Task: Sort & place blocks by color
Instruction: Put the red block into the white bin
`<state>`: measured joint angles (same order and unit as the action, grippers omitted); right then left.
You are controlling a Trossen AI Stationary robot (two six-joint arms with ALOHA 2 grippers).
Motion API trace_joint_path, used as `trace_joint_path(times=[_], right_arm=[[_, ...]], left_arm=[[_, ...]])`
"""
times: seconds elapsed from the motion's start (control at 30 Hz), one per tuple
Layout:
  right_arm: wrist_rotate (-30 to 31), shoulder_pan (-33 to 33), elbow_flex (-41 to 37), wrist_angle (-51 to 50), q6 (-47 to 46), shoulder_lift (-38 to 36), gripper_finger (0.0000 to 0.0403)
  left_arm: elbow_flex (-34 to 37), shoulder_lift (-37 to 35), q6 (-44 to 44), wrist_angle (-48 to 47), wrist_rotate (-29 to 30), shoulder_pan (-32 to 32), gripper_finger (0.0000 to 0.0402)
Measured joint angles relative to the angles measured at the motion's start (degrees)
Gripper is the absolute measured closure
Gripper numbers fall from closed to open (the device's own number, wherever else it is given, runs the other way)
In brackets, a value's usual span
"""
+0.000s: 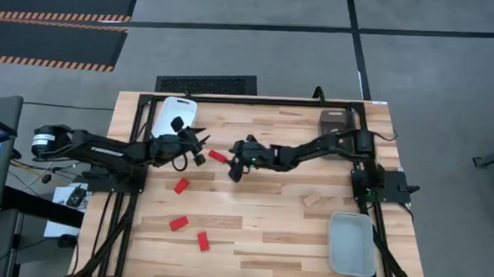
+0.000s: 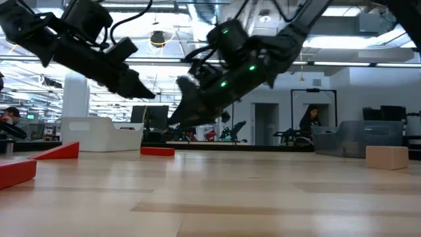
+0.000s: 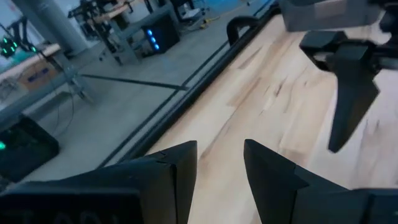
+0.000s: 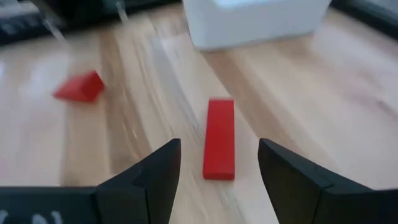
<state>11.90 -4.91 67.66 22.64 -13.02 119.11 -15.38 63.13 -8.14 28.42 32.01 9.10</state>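
Note:
Several red blocks lie flat on the wooden table. One red block (image 1: 219,156) (image 4: 219,146) lies between the two grippers, just ahead of my right gripper (image 1: 234,171) (image 4: 219,144), which is open and hovers above the table (image 2: 176,120). My left gripper (image 1: 200,153) (image 3: 221,163) is open too, raised just left of that block, and it looks toward the far edge. Other red blocks (image 1: 181,186) (image 1: 178,223) (image 1: 202,241) lie nearer the front. A pale wood block (image 1: 313,200) (image 2: 387,157) lies to the right.
A white tray (image 1: 174,116) (image 4: 255,22) sits at the far left, a brown tray (image 1: 335,121) at the far right, and a clear tray (image 1: 351,243) at the near right. The two grippers are close together over the table's middle. People show in the room behind.

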Motion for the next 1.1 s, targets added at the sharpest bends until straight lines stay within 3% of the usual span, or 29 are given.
trace_joint_path(times=[0.47,0.6,0.8,1.1], right_arm=[[-0.01,-0.53,16.09,-18.44,-0.48,11.24,0.0167],[0.0,-0.59,16.61,-21.07,-0.18,11.12,0.0202],[-0.14,-0.59,16.51,-25.46,1.69,9.21,0.0307],[-0.3,-0.47,16.35,-33.58,5.68,4.48,0.0308]], left_arm=[[3.29,-0.06,4.81,-0.18,-0.24,-0.35,0.0276],[3.29,-0.06,4.87,-2.15,-1.32,-0.33,0.0276],[3.29,-0.06,4.31,-2.86,-10.28,-0.35,0.0276],[3.29,-0.04,3.45,-2.96,-17.36,-0.44,0.0276]])
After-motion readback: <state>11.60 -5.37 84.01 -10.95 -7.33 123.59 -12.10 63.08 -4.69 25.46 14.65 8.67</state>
